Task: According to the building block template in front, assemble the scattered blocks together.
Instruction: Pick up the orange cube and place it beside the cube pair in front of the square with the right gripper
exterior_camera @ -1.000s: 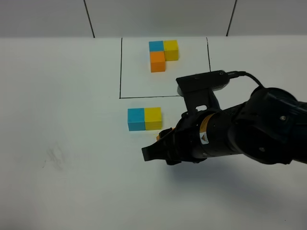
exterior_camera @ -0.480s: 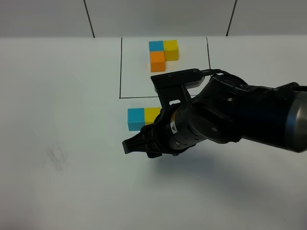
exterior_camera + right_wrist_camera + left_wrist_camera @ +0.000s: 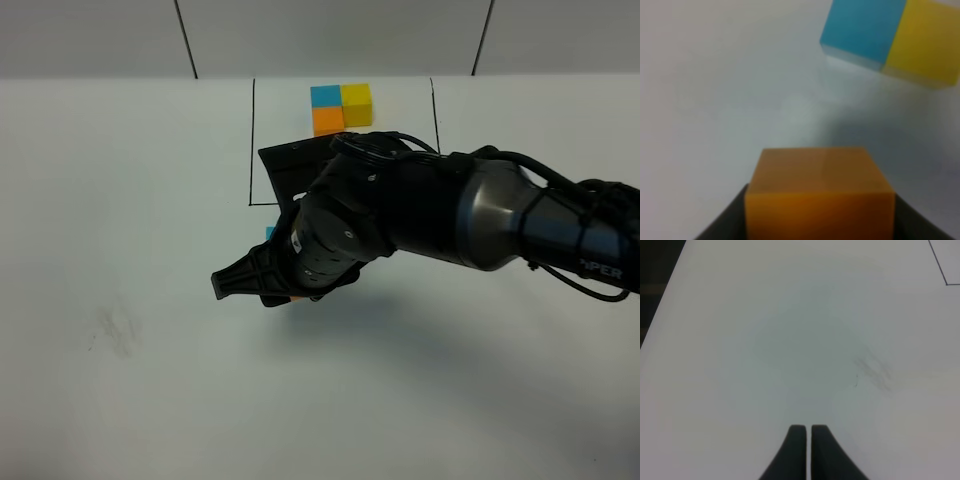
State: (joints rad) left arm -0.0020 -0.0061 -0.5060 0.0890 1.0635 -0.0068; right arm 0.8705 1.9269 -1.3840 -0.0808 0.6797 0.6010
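Orange cube point(image 3: 819, 192) clamped in right gripper point(image 3: 819, 220), in front of blue cube point(image 3: 862, 27); left gripper point(image 3: 806, 440) closed

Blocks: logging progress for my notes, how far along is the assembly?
Done: the blue cube and yellow cube sit joined. In hand: the right gripper holds the orange cube. Left: seating it under blue, as the template shows.

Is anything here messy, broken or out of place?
Nothing broken or spilled. The one blemish is a faint grey smudge on the white table, left of the blocks. The orange cube sits squarely in the right gripper.
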